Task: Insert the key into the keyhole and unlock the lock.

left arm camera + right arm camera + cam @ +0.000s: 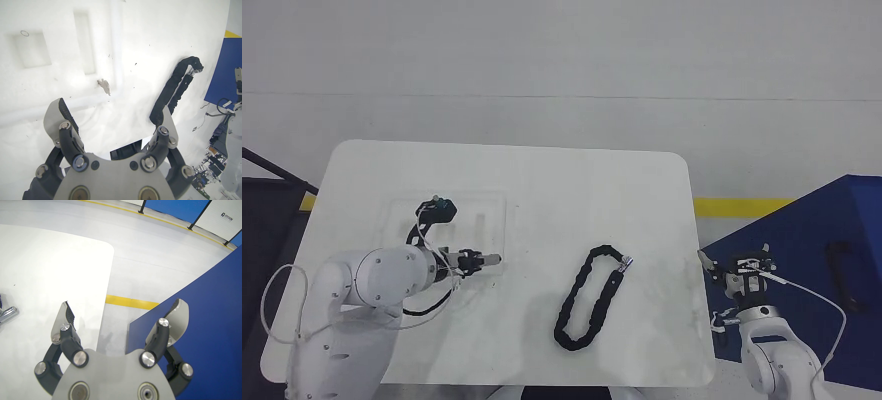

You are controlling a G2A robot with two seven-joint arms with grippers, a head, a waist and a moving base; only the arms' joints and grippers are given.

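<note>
A small silver key [105, 86] lies flat on the white foam tray [62, 62], close to the tray's raised edge. My left gripper [113, 111] hovers open just short of the key, holding nothing; from above, this gripper [485, 260] sits at the tray's [492, 205] right side. The black fabric-covered chain lock [587, 297] lies in a loop at mid-table, its metal lock end [625, 263] pointing right. The lock end [9, 312] also shows in the right wrist view. My right gripper [122, 309] hangs open and empty off the table's right edge [739, 262].
The tray has two rectangular recesses; a thin metal ring [24, 33] lies in one. A blue panel [832, 260] stands right of the table, beside the right arm. Bare tabletop [662, 210] spreads around the chain.
</note>
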